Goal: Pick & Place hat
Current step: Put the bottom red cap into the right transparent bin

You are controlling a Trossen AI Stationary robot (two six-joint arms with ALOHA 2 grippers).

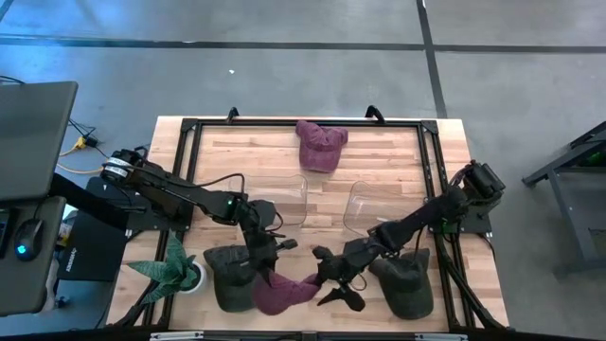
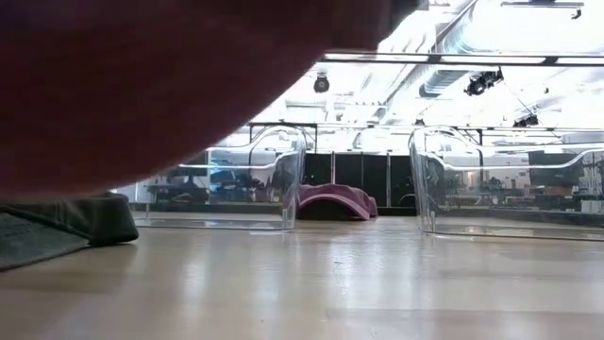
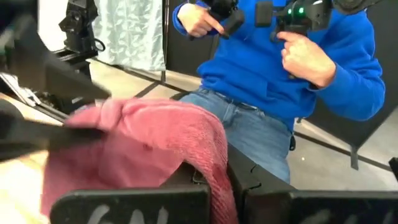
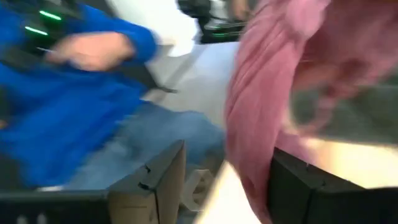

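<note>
A maroon hat (image 1: 284, 294) is near the table's front edge, between two dark green hats (image 1: 225, 275) (image 1: 407, 284). In the low view the maroon hat (image 2: 160, 85) hangs above the wood, close to the camera. My left gripper (image 1: 268, 270) is shut on the maroon hat at its left side. My right gripper (image 1: 333, 279) is open at the hat's right side, with the hat's cloth (image 4: 255, 124) in the gap between its fingers. A second maroon hat (image 1: 320, 145) lies at the table's far edge. My left gripper pinches a fold of the maroon hat's cloth (image 3: 214, 168) between its two fingers, coming from the table's left. The hat bulges up over the fingers and is clear of the table in the low view. My right gripper's open fingers stand on either side of the hat's hanging cloth, which lies against one finger (image 4: 298, 186). The view is blurred, so I cannot tell which part of the hat this is.
Two clear bins (image 1: 281, 201) (image 1: 372, 204) stand mid-table. A potted plant (image 1: 175, 270) is at the front left. A person in a blue top (image 3: 280, 74) stands beyond the front edge, holding controllers.
</note>
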